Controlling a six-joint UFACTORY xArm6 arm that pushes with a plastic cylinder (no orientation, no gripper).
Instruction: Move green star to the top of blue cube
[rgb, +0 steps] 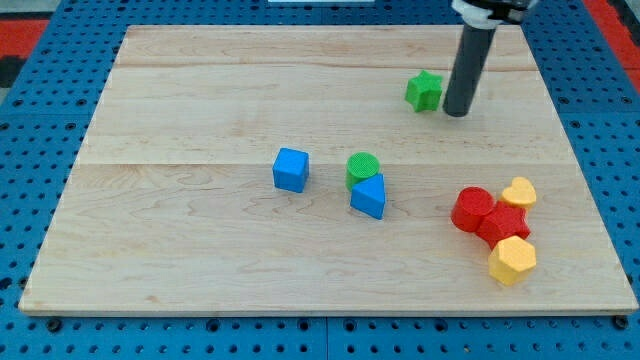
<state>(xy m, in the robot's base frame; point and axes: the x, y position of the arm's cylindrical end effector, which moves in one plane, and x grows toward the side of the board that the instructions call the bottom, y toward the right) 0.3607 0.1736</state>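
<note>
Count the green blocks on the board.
2: a green star near the view's top right, just left of my tip; a green cylinder mid-board, touching the blue wedge.
</note>
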